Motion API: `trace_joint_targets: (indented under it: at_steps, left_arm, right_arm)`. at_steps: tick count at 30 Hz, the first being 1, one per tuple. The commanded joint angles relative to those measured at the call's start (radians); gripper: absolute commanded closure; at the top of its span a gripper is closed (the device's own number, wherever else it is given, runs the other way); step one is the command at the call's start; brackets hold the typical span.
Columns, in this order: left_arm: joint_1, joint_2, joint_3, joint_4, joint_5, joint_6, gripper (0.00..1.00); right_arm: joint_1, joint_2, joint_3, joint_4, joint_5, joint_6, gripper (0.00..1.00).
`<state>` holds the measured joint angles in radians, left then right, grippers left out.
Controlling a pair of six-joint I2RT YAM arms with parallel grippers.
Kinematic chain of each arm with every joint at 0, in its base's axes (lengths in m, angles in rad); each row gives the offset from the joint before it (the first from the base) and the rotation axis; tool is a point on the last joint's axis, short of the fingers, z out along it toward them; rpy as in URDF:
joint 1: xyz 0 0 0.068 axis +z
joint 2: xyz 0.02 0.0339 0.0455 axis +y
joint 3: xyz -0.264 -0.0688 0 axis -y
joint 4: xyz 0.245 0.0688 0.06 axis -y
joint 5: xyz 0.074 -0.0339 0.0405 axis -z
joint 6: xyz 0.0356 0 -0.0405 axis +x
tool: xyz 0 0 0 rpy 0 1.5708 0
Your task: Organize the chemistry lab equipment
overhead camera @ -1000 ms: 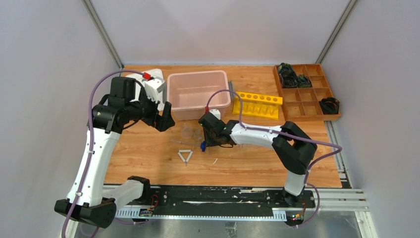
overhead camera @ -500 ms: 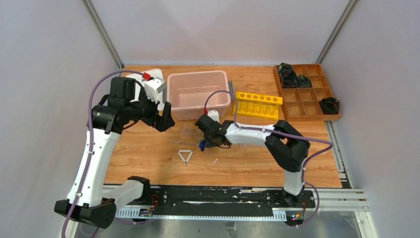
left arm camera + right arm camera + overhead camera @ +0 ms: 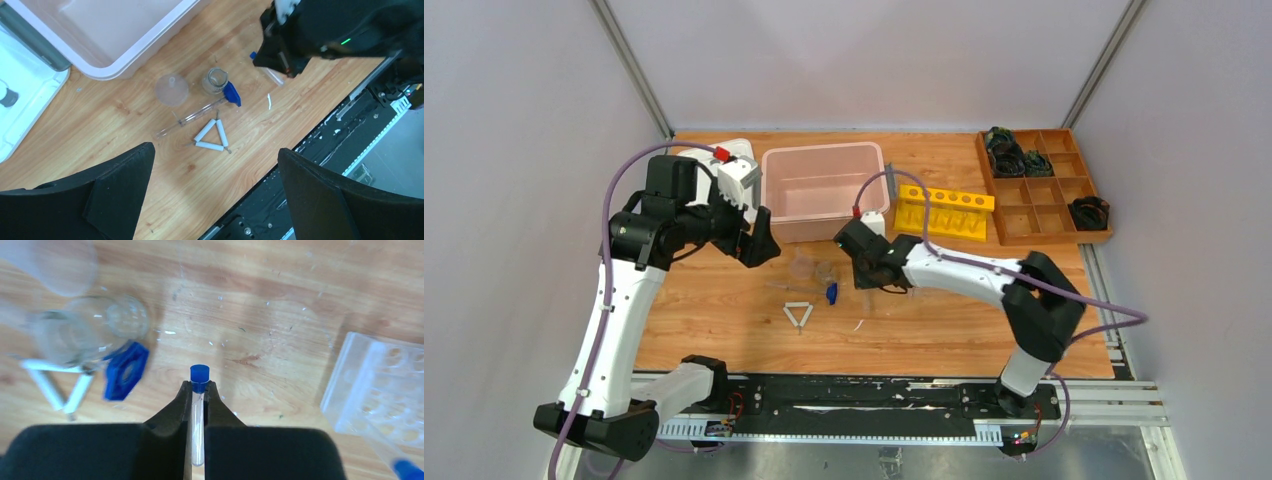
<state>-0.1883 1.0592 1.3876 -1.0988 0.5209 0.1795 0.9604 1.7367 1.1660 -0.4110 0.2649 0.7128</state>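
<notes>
My right gripper (image 3: 199,386) is shut on a clear tube (image 3: 198,435) with a blue cap (image 3: 199,373), held above the wood. In the top view this gripper (image 3: 871,277) is just right of the other items. A glass flask (image 3: 85,335) and a blue hexagonal piece (image 3: 126,371) lie to its left, beside the white triangle frame (image 3: 212,137). A clear plastic tube tray (image 3: 385,390) sits to the right, with another blue-capped tube (image 3: 405,470) at its near edge. My left gripper (image 3: 215,148) hangs wide open high above the triangle, holding nothing. A long clear tube (image 3: 190,117) and a round clear funnel (image 3: 171,90) lie near the flask.
A pink bin (image 3: 769,190) stands behind the items. A yellow tube rack (image 3: 944,210) is to its right, and a wooden compartment box (image 3: 1044,185) sits at the back right. A white tray lies at the back left.
My right gripper has closed on the blue-capped tube and moved a little right and away from the flask. The left arm has stayed where it was.
</notes>
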Motion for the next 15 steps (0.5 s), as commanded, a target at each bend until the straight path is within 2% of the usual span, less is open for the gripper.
trace_joint_targets:
  at_steps: [1,6,11,15]
  left_arm:
    - [0.000,-0.026,0.036,0.005,0.066,0.013,0.00]
    - [0.000,-0.039,0.069,0.007,0.117,0.011,0.00]
    - [0.000,-0.062,0.011,0.064,0.246,-0.056,0.00]
    - [0.000,-0.091,-0.092,0.174,0.322,-0.162,0.09]
  right_arm:
    - [-0.026,-0.173,0.097,-0.065,-0.011,-0.024,1.00]
    - [-0.014,-0.275,0.232,-0.024,-0.044,-0.044,1.00]
    - [0.059,-0.325,0.267,0.203,-0.010,-0.073,1.00]
    - [0.134,-0.305,0.312,0.311,0.033,-0.097,1.00]
